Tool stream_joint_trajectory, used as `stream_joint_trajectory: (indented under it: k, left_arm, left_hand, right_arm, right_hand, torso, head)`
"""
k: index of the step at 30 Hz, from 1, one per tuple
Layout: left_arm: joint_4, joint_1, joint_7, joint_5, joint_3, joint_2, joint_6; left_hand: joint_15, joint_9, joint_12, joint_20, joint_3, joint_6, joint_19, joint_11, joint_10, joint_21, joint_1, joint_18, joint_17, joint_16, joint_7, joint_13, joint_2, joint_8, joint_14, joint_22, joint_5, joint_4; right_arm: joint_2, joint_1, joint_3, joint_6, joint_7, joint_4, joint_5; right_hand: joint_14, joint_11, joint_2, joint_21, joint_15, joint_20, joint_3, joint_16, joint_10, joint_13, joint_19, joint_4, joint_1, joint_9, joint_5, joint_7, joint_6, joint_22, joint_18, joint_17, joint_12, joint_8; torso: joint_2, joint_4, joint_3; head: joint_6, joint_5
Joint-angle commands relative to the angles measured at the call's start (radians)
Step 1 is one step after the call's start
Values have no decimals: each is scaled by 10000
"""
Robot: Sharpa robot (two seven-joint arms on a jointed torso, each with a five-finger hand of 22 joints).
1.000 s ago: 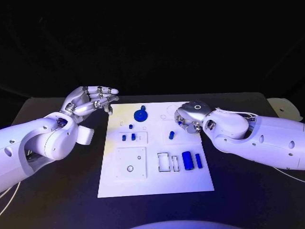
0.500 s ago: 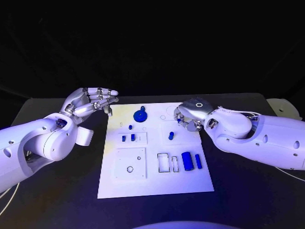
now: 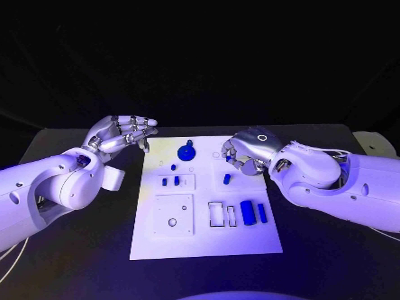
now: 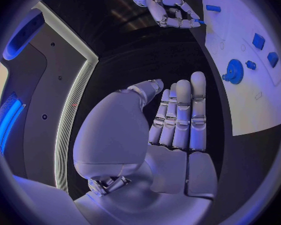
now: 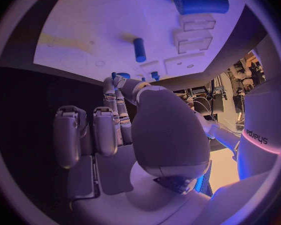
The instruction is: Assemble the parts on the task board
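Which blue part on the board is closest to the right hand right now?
The small blue peg lying alone just below the right hand on the task board. The round blue gear sits further left, and the big blue cylinder lies nearer the robot.

a robotics lab: black table (image 3: 335, 262), white task board (image 3: 200, 240), dark backdrop, cabled equipment behind
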Motion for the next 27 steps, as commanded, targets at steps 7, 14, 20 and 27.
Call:
stream_joint_trajectory:
  k: [7, 14, 20, 27]
  left_arm:
    - [-231, 1, 92, 167, 6, 212, 237]
    - [-415, 1, 105, 212, 4, 407, 274]
    - [-494, 4, 103, 231, 4, 511, 286]
    - [-503, 6, 138, 236, 3, 561, 293]
  left_hand:
    - [1, -15, 57, 51, -51, -80, 9, -14, -83, -41, 3, 54, -22, 47, -19, 22, 73, -51, -41, -19, 30, -2]
    - [1, -15, 57, 51, -51, -80, 9, -14, -83, -41, 3, 54, -22, 47, -19, 22, 73, -51, -41, -19, 30, -2]
    - [4, -16, 80, 54, -52, -80, 9, -14, -92, -46, 5, 55, -27, 49, -19, 30, 80, -47, -45, -22, 30, -3]
    - [6, -16, 88, 56, -53, -79, 8, -14, -95, -48, 3, 54, -29, 49, -20, 33, 83, -44, -48, -23, 29, -1]
  right_arm:
    - [539, -158, 21, -567, 115, 830, 256]
    - [1149, -694, 6, -784, 355, 905, 645]
    - [1418, -1060, -52, -877, 519, 675, 883]
    - [1660, -1447, -118, -968, 644, 340, 1027]
  right_hand:
    - [691, -58, 40, 39, -87, -56, 14, 53, -49, 5, 520, -66, -44, 12, 8, 11, 44, 1897, -208, 729, 10, 37]
    - [690, -55, 48, 13, -89, -62, 32, 50, -55, 13, 510, -90, -38, 17, 28, 18, 28, 1887, -202, 720, -9, 32]
    - [689, -53, 49, 9, -88, -63, 38, 49, -57, 17, 509, -101, -37, 18, 38, 23, 19, 1886, -201, 715, -17, 29]
    - [689, -47, 54, 7, -86, -65, 46, 51, -61, 23, 508, -115, -39, 22, 53, 30, 6, 1887, -201, 713, -30, 26]
  torso:
    - [-31, 34, 8]
    - [-35, 56, -5]
    - [-26, 18, -12]
    - [-17, 22, -1]
  head:
    - [-3, 663]
    - [-169, 1320]
    - [-240, 1582]
    - [-364, 1763]
